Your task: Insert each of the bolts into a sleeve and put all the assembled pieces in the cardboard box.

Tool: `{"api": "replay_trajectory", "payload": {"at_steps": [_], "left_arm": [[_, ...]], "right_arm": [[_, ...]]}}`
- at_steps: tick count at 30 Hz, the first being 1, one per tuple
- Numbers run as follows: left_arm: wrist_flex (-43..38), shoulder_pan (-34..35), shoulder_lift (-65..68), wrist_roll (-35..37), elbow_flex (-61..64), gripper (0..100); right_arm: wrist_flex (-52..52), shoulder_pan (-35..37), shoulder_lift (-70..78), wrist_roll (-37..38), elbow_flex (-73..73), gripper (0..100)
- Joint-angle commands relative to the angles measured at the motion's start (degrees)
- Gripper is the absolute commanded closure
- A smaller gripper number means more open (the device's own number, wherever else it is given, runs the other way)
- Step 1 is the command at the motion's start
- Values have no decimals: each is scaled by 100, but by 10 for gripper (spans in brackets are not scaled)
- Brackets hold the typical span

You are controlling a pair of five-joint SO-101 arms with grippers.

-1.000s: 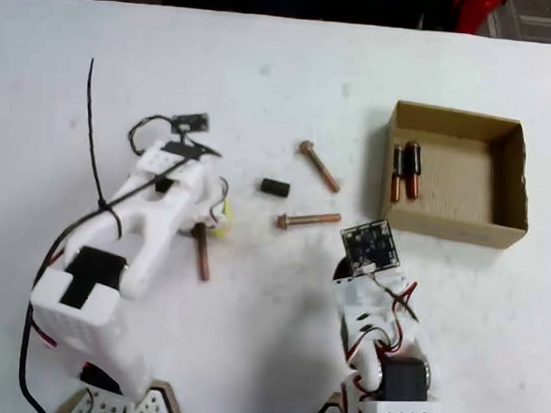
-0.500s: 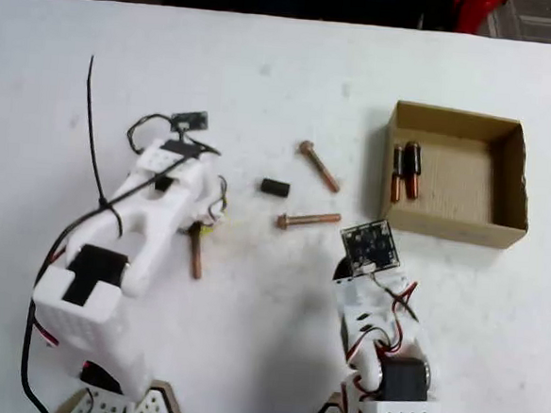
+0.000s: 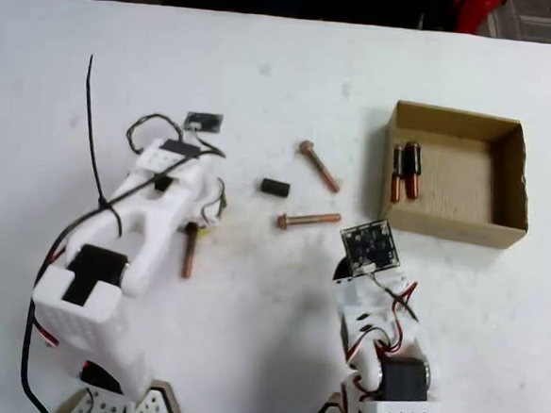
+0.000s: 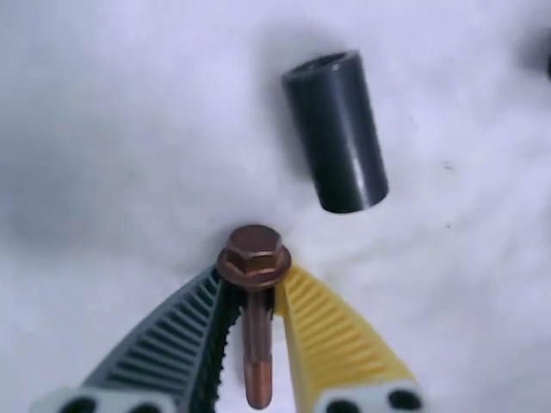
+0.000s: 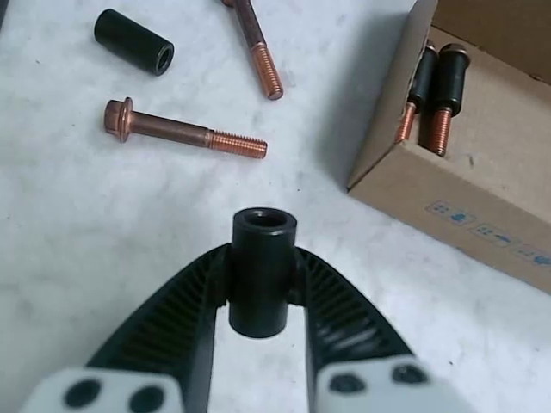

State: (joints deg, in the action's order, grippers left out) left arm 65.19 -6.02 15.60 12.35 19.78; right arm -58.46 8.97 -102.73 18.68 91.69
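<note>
My left gripper [image 4: 253, 297] is shut on a copper bolt [image 4: 253, 284], held just under its hex head; in the high view that bolt [image 3: 189, 250] sticks out beside the left arm. A black sleeve [image 4: 335, 131] lies on the table just beyond it. My right gripper [image 5: 261, 284] is shut on another black sleeve [image 5: 261, 268], its bore facing outward. Two loose bolts [image 3: 309, 219] [image 3: 318, 166] and the loose sleeve [image 3: 275, 188] lie at mid-table. The cardboard box [image 3: 505, 180] at the right holds two assembled pieces [image 3: 405, 170].
A white tabletop [image 3: 285, 65] carries everything. The left arm's cables and a small board [image 3: 204, 121] reach toward the middle. The right arm's camera board [image 3: 369, 244] sits just below the box's near corner.
The bolt in my left gripper has swung, its free end moving left toward the arm. The small board at the left arm's tip shifted slightly right. The right arm has stayed still.
</note>
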Motion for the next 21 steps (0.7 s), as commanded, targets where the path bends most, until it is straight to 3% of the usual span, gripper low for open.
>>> {"api": "replay_trajectory", "payload": {"at_steps": [1,21], "left_arm": [[545,-136,-734,-281,-123,980],[2066,-804,-4479,-316,-70,980]], "right_arm": [[154,470,-57,-9,-44,981],[1200,2105,-57,-9,-44,981]]}}
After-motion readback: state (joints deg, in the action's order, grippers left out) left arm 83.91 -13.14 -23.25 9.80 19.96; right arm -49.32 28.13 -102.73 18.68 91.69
